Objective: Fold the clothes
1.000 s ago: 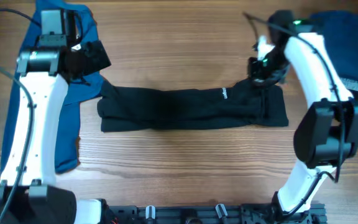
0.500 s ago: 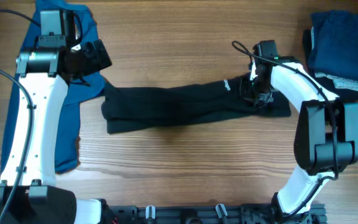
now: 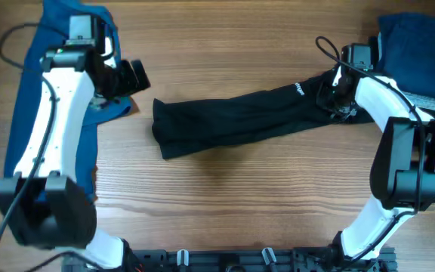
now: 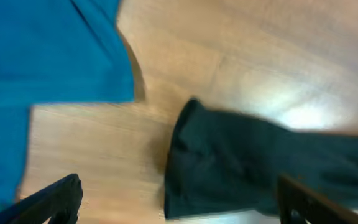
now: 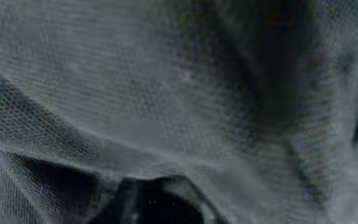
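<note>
Black garment (image 3: 232,122) lies stretched across the bench (image 3: 240,196).
Left pincer (image 3: 134,77) spread wide, upper left; right pincer (image 3: 335,98) at the garment's right end, grip impossible to tell.

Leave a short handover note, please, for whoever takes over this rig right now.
Left claw: open, empty, beside the blue T-shirt.
Right claw: at the right end of the black garment, pressed into the cloth; grip cannot be told.
The black garment lies as a long narrow band, slanted across the table; the blue T-shirt lies loose at the left edge.
Done: black garment narrowed lengthwise.
Left: fold it shorter, then fold the blue T-shirt.
</note>
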`<state>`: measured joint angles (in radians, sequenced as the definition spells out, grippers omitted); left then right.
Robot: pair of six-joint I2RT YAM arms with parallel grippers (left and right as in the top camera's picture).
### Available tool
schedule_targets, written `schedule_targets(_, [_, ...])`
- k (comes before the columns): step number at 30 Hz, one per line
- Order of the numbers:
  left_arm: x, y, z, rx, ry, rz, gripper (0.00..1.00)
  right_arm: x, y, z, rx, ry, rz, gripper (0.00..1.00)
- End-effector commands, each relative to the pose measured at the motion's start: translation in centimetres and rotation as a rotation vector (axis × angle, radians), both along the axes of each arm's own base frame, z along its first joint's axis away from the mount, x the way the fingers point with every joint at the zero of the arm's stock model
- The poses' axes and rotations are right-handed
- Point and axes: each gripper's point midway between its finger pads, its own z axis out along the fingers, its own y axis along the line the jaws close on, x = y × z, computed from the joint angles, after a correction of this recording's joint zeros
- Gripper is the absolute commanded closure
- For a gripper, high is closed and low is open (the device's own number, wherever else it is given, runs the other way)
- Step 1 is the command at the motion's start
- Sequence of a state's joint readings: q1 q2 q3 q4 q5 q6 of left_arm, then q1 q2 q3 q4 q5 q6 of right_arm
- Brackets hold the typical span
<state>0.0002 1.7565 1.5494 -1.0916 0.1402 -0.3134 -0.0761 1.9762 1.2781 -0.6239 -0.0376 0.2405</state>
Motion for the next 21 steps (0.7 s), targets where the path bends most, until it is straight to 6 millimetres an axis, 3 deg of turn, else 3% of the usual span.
schedule_targets(1, [-1.7,-2.5,-1.3,-0.151,0.120,-0.031,0.02,1.0,1.6,1.2,0.098,0.011,0.029,0.16])
schedule_targets(4, [-3.2,-3.7,-2.4,-0.209,0.194,-0.062,0.02,2.3,2.7,4.3,0.152,-0.016,0.072,0.14])
schedule_targets(8, [-4.6,-4.9,-5.6,-0.280,0.233,-0.070,0.06,3.7,3.1,8.6,0.174,-0.046,0.113,0.13])
schedule_targets(12, [-7.3,-5.5,-11.2,-0.327,0.275,-0.038,0.11,4.5,3.1,12.2,0.165,-0.075,0.135,0.12])
schedule_targets(15, [-7.6,-5.7,-12.4,-0.340,0.257,-0.044,0.11,4.5,3.2,12.6,0.170,-0.078,0.136,0.12])
schedule_targets(21, [-6.1,-5.4,-13.7,-0.246,0.165,-0.082,0.13,4.4,4.0,12.8,0.216,-0.077,0.146,0.12])
